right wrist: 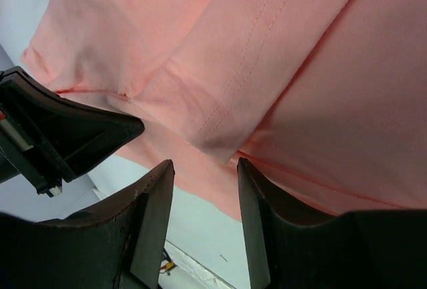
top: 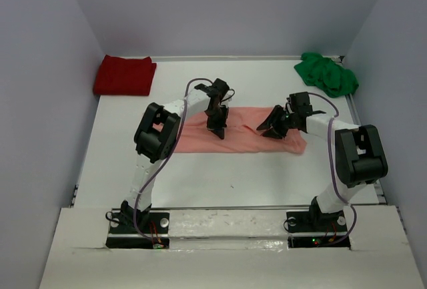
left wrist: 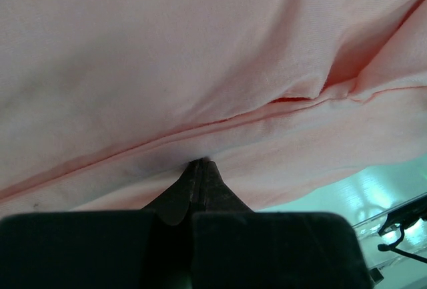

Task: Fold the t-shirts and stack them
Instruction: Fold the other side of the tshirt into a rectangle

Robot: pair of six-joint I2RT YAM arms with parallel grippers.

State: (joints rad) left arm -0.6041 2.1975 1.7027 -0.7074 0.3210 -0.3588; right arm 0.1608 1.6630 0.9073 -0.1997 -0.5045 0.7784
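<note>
— White table (top: pixel 220 175), pale walls on three sides. Where is the shirt being worked?

— The salmon-pink t-shirt (top: pixel 247 139) lies across the middle of the table as a long band running left to right, wrinkled at its right end.

— And the grippers on it?

— The left gripper (top: pixel 217 130) is down on the band's left part, pointing at the cloth. In its wrist view the fingers are pressed together, with a fold of the pink cloth caught at their tip (a seam runs right past it).

— The right one?

— The right gripper (top: pixel 270 131) is over the band's right part. Its jaws stand partly apart and hold nothing; a stitched hem of the shirt lies just beyond the gap.

— The other shirts?

— The dark red t-shirt (top: pixel 125 75) sits folded at the far left corner. The bright green t-shirt (top: pixel 327 74) is bunched at the far right corner. Both are well apart from the pink one.
</note>
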